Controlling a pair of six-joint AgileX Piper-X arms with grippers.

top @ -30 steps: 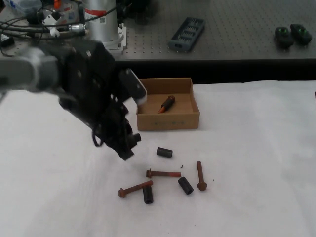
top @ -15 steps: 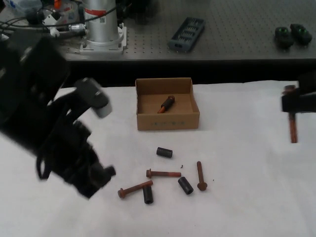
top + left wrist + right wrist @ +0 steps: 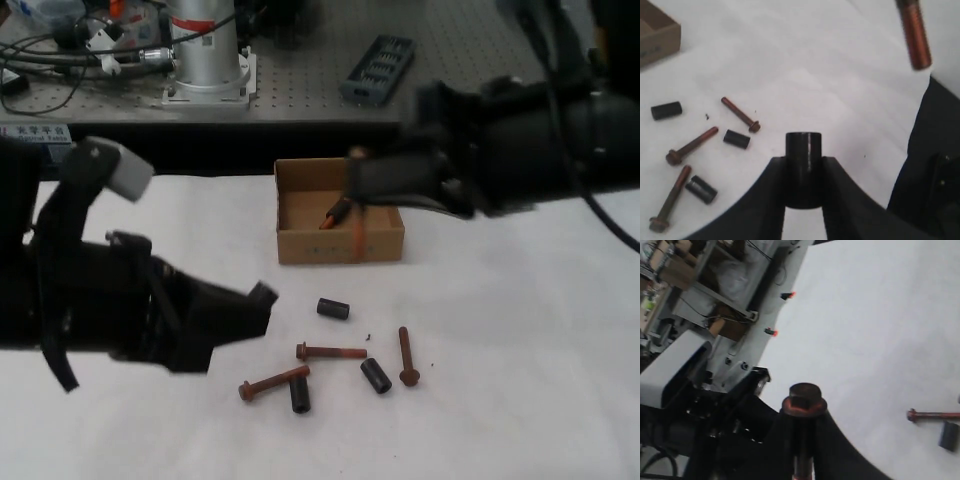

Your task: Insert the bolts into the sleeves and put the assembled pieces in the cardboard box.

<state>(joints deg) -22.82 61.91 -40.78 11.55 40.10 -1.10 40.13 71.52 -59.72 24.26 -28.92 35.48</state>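
The right gripper point(image 3: 802, 427), clenched on a bolt point(image 3: 804, 399), has swung in over the cardboard box point(image 3: 340, 245); the left gripper point(image 3: 803, 175), left of the box, grasps a sleeve point(image 3: 803, 150).

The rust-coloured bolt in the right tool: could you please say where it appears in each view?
High view: the rust-coloured bolt hangs upright, overlapping the brown cardboard box.
Left wrist view: its threaded end hangs above the white cloth.
Right wrist view: its head sits at the right tool.
Shared landmark: loose rusty bolts on the cloth.
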